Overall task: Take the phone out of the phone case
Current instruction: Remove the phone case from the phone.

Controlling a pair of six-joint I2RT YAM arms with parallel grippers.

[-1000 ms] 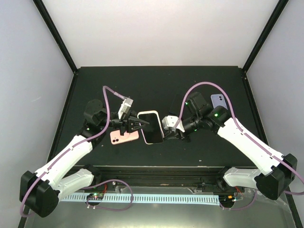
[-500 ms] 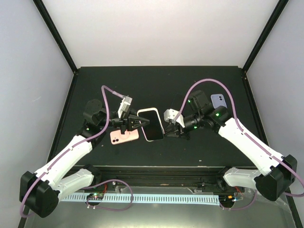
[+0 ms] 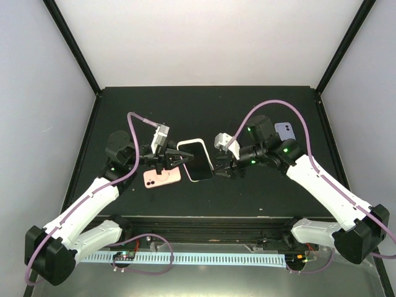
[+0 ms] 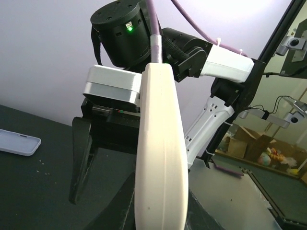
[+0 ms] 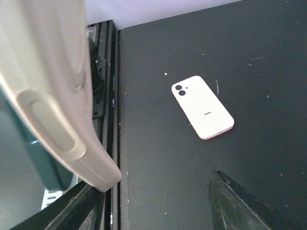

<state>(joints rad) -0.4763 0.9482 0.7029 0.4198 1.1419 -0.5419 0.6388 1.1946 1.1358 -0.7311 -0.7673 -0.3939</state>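
Phone (image 3: 195,162) in its cream case (image 4: 160,143) hanging above the table (image 3: 185,111), being clamped at its left edge by the closed left gripper (image 3: 177,160) as an anchor, the right gripper (image 3: 221,168) gaping empty beside it, likely readying to peel

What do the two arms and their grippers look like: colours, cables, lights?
The left arm and right arm have white links, black joints with green lights, and a purple cable each. The left gripper and right gripper have black tapered fingers.
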